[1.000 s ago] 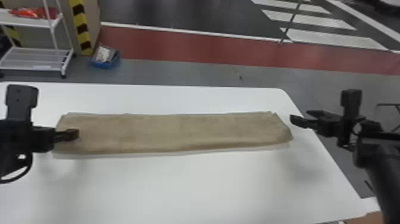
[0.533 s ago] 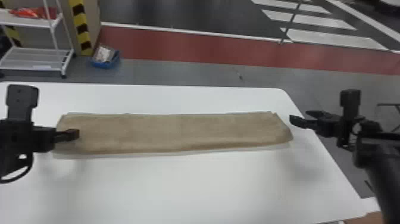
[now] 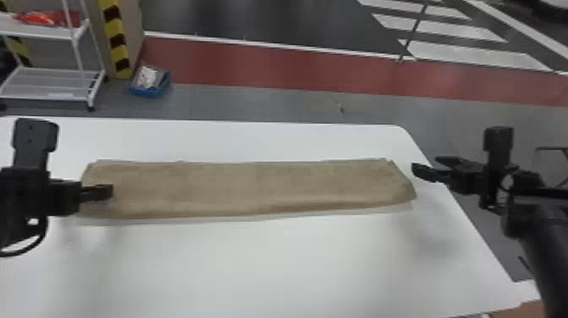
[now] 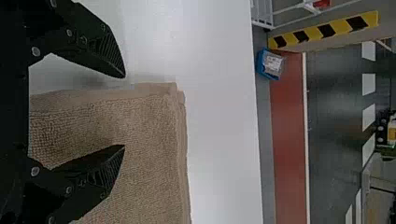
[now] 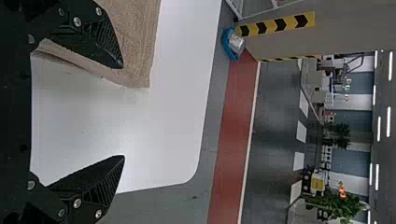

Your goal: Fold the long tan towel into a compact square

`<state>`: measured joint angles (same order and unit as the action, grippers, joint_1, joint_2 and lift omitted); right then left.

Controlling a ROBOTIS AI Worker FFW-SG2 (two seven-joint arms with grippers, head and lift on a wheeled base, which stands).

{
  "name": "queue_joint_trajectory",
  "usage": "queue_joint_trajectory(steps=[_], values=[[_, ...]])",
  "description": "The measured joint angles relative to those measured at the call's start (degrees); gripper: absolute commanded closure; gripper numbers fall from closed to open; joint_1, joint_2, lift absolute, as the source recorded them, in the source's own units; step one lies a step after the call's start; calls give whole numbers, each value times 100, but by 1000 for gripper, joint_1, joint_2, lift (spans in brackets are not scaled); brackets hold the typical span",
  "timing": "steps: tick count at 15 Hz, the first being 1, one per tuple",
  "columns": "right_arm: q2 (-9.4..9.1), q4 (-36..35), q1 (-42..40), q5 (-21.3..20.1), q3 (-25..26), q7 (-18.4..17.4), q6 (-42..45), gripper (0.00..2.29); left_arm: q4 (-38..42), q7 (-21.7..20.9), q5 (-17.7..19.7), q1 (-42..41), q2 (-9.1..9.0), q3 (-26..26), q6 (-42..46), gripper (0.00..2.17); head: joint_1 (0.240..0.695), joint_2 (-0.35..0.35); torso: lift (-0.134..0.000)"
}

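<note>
Left gripper [image 3: 110, 191] at 9 o'clock on the towel [image 3: 249, 186], right gripper [image 3: 424, 164] just off 3, both spread wide; packet [image 3: 147, 77] around 11, print's unreadable.

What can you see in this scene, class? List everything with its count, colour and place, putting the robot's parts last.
towel: one, tan, lengthwise across the table
table: one, white, under the towel
rack: one, white, behind the table, left
rack contents: count unclear, red-orange, upper shelf
bin: one, blue, floor beside the rack
striped guards: at least two, yellow-black, near the rack
floor band: one, red, beyond the table
floor stripes: several, white, farther back
plants: at least two, green, far background
left gripper: one, black, towel's left end, jaws open
right gripper: one, black, towel's right end, jaws open
</note>
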<state>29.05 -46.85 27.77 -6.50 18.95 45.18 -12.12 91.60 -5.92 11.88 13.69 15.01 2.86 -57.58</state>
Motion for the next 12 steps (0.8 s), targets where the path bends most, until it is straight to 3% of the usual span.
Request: queue_joint_trajectory(steps=[2, 4, 5, 7, 9, 12], values=[[4, 0, -6, -6, 11, 5, 31, 225, -2, -24, -18, 18, -6, 19, -184, 586, 695, -238, -124], [4, 0, -16, -8, 12, 9, 51, 225, 0, -47, -43, 22, -4, 29, -273, 822, 695, -239, -124], [4, 0, -17, -8, 12, 9, 50, 225, 6, -50, -45, 21, 0, 30, -309, 1241, 695, -239, -124], [9, 0, -21, -8, 20, 10, 36, 225, 47, -39, -33, 10, -1, 35, -397, 1713, 695, -241, -124], [20, -21, -48, 6, 33, 17, 3, 225, 227, -19, 63, -6, -5, -9, -571, 1713, 695, -246, -124], [13, -75, -88, 32, 22, 27, -59, 225, 768, 69, 751, -66, -7, -239, -621, 1713, 695, -262, -124]])
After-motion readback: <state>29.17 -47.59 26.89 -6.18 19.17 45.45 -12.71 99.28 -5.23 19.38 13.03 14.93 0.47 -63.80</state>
